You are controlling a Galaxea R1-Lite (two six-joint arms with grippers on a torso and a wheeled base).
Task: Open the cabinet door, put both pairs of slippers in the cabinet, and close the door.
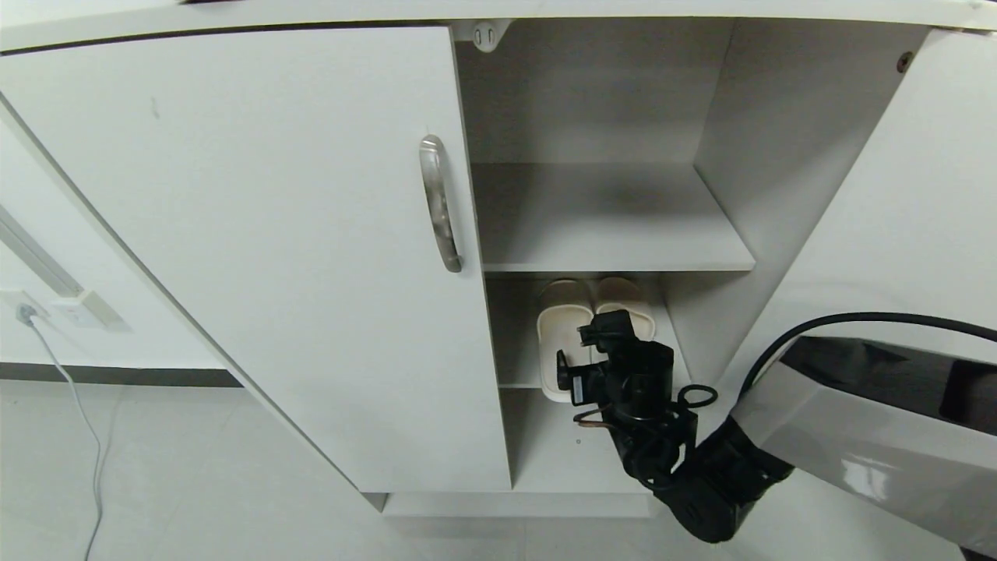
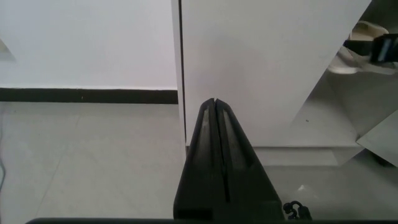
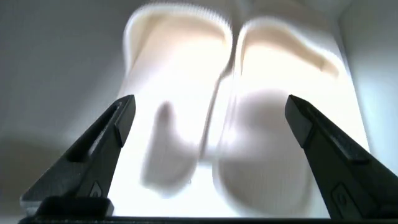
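Right gripper (image 3: 210,106) is open, its fingers wide apart, just near of the slippers (image 1: 567,313) on the cabinet's (image 1: 771,140) lower shelf. Left gripper (image 2: 214,103) is closed and empty, low over the floor (image 2: 93,162).

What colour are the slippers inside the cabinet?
The slippers are cream, a pale off-white. The right wrist view shows them best.

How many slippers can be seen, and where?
2. The left slipper and the right slipper lie side by side on the lower shelf, before the open right gripper. More may be hidden behind the closed door.
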